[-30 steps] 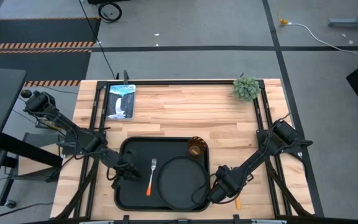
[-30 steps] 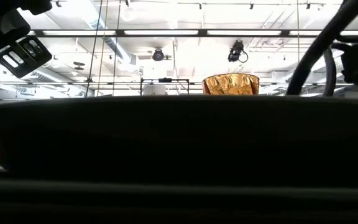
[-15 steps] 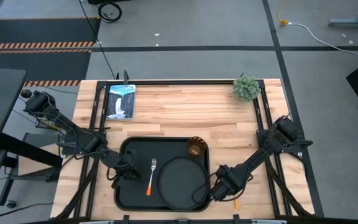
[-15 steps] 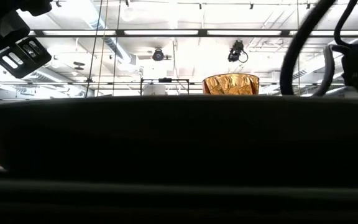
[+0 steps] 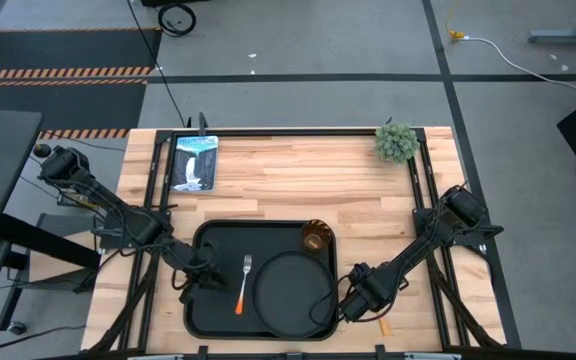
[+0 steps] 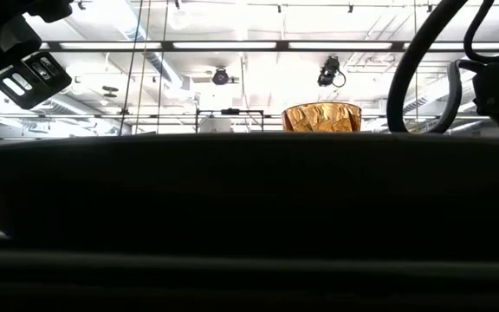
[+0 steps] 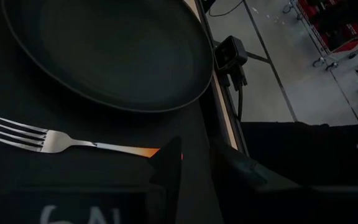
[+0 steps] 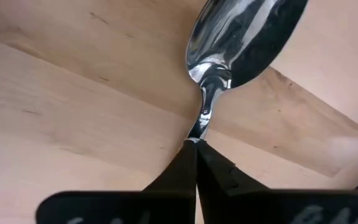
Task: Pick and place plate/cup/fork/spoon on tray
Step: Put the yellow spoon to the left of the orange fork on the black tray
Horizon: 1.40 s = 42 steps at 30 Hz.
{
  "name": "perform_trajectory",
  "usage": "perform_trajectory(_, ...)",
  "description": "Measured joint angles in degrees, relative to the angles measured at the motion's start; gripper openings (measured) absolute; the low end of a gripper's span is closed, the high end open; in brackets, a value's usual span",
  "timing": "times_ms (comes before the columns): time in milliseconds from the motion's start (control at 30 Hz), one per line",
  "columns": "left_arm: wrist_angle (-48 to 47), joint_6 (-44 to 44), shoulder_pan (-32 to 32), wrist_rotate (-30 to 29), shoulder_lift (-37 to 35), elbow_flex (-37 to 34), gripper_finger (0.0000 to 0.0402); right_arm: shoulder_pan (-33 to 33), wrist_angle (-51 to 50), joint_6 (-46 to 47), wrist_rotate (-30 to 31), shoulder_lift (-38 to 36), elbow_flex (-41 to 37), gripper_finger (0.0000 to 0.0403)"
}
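Note:
The black tray lies at the table's near edge and its wall fills the low view. On it rest the round black plate, the amber cup at its far right corner, and the fork, tines toward the far edge. My left gripper stands open over the tray's left part, just left of the fork, whose handle end runs behind one finger. My right gripper is on the wood right of the tray, shut on the spoon. My right gripper pinches the spoon's thin metal neck, just behind the oval bowl, between its two fingertips. The fingers come from above, pointing down. The spoon's orange handle end shows on the wood beside the gripper. I cannot tell whether the spoon is lifted.
A framed picture lies at the table's far left and a small green plant stands at the far right. Bare wood stretches between them and the tray. Black rails run along both side edges of the table.
My right arm has shifted slightly beside the tray's right edge, and its cable has swung across in the low view. The tray, plate, cup and fork have stayed where they were.

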Motion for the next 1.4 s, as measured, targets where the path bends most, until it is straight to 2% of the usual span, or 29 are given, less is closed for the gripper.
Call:
perform_trajectory(333,0.0,-0.06,0.0,0.0,0.0,0.0,0.0091,-0.07,-3.06,1.07,1.83,-2.02,0.48,0.0004)
perform_trajectory(667,0.0,-0.03,0.0,-4.58,0.0,0.0,0.0091,-0.02,-4.59,3.47,11.19,-7.82,2.69,0.0002)
perform_trajectory(800,0.0,-0.06,0.0,-4.72,0.0,0.0,0.0091,0.0,-4.59,4.54,9.99,-8.1,2.82,0.0005)
perform_trajectory(1067,-0.02,-0.25,-0.02,-4.72,0.0,0.02,0.0091,0.34,-5.41,4.52,11.5,-4.99,1.96,0.0071)
perform_trajectory(1200,-0.2,-1.02,-0.76,-4.57,0.0,0.02,0.0091,0.57,-4.95,4.44,10.33,-3.56,0.29,0.0101)
perform_trajectory(1400,-1.01,-1.26,-2.11,-4.49,0.0,0.02,0.0091,1.49,-3.43,4.76,9.69,-3.48,-1.69,0.0122)
